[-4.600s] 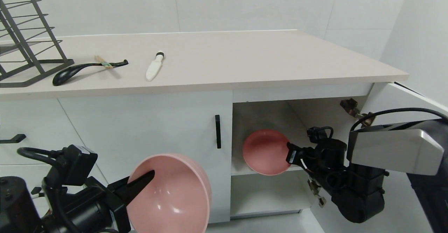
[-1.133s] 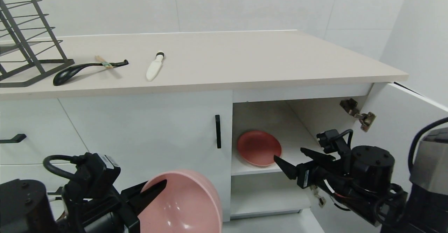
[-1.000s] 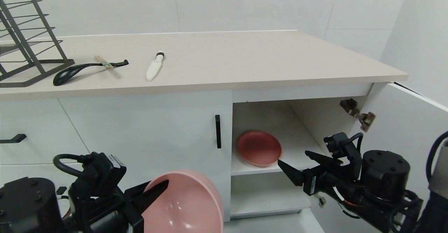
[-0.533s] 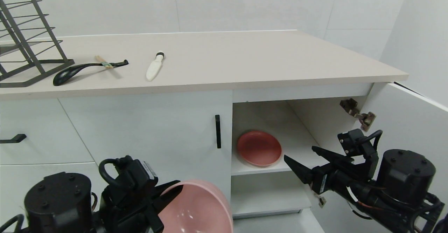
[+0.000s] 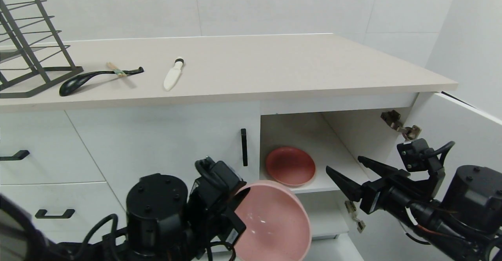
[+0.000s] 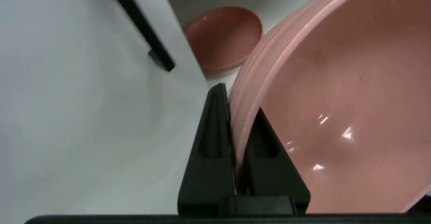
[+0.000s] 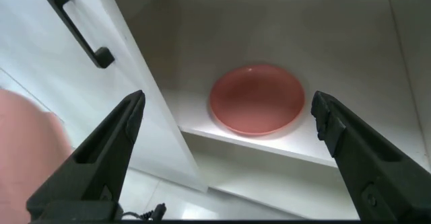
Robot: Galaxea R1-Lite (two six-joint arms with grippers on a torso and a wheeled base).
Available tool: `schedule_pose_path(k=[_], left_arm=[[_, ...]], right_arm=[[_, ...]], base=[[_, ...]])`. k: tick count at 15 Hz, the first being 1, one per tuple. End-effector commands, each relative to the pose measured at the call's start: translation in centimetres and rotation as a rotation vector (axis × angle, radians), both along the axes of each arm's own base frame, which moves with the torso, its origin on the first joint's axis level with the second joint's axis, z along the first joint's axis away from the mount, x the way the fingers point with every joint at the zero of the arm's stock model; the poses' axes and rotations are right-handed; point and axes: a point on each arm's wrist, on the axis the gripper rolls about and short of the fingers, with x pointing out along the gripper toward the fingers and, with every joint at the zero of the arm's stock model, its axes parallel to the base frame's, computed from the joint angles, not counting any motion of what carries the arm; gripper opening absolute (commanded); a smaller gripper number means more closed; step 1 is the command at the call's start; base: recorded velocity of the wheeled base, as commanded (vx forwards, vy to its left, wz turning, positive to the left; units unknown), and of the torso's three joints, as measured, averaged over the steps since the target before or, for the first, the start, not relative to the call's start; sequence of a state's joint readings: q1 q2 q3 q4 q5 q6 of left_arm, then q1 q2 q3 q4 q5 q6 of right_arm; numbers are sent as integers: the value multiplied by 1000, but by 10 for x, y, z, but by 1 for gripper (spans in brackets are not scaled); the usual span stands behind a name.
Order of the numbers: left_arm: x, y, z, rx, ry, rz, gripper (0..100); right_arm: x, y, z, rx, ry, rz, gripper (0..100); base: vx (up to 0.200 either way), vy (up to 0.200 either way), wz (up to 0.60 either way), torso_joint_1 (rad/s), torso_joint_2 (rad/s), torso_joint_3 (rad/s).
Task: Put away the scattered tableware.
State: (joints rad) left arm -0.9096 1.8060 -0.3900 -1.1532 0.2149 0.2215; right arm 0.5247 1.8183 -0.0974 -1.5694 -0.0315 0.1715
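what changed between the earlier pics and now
The right gripper let go of the red plate, now lying on the cabinet shelf, and drew back with fingers open. The left gripper, shut on the pink bowl, carried it right toward that shelf. The black spoon and knife stayed on the counter.

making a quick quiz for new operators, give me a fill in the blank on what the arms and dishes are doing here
The left gripper grips the pale pink round bowl by its ____.
The right gripper has its fingers ____ and holds nothing.
The reddish-pink round plate lies on the ____ shelf of the open white cabinet.
On the beige countertop, the white knife lies to the robot's ____ of the black spoon.
Missing words: rim, open, upper, right.
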Motion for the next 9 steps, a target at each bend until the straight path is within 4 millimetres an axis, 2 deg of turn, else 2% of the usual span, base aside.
schedule_pose_path(k=[1,2,3,4,6,9], left_arm=[[13,-41,-21,-3,-30,12,0],[16,-50,-25,-14,-47,35,0],[24,-68,-34,-31,-78,92,0],[28,-75,-38,-41,-90,115,0],[36,-85,-44,-63,-108,132,0],[45,-92,-41,-92,-128,170,0]], right_arm=[[0,-3,3,6,-12,-11,100],[1,-4,3,7,-15,-17,100],[3,-9,5,10,-24,-40,100],[4,-11,6,11,-25,-49,100],[5,-13,8,16,-35,-59,100],[5,-13,8,10,-37,-59,100]], base=[[0,0,0,0,0,0],[0,0,0,0,0,0],[0,0,0,0,0,0],[0,0,0,0,0,0],[0,0,0,0,0,0],[0,0,0,0,0,0]])
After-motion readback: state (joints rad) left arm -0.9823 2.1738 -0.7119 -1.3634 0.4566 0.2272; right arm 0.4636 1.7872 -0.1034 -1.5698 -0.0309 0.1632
